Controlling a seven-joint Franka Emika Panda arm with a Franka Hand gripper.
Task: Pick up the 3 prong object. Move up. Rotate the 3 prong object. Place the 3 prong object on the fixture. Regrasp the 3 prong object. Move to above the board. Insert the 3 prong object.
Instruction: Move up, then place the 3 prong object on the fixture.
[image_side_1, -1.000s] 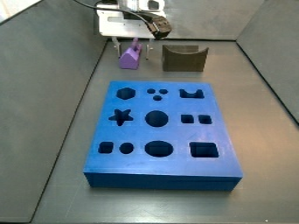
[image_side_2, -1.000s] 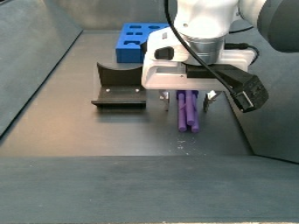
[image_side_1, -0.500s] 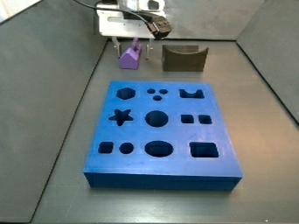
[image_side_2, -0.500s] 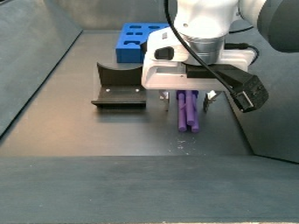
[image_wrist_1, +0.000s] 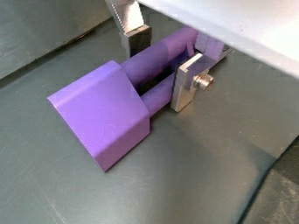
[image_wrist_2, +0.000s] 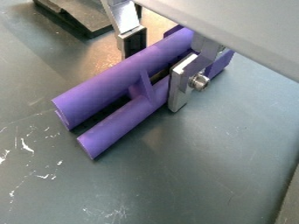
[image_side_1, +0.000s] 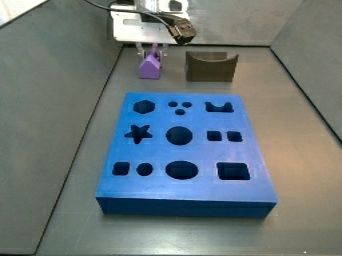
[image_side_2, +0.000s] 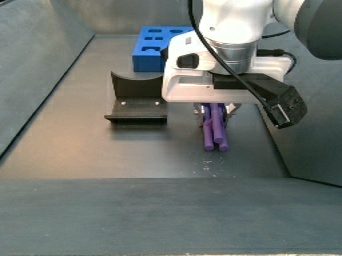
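Beside the fixture (image_side_2: 135, 98), the hand (image_wrist_2: 156, 70) now seems clamped on the 3 prong object (image_wrist_2: 122, 96), fingers narrower than before

A side view looks down from high over the near end of the board (image_side_1: 187, 150) toward the far wall. A side view stands high, facing the claw (image_side_2: 217, 108) closely. Both share the fixture (image_side_2: 134, 102). Both wrist views look very closely at the 3 prong object (image_wrist_2: 122, 96).
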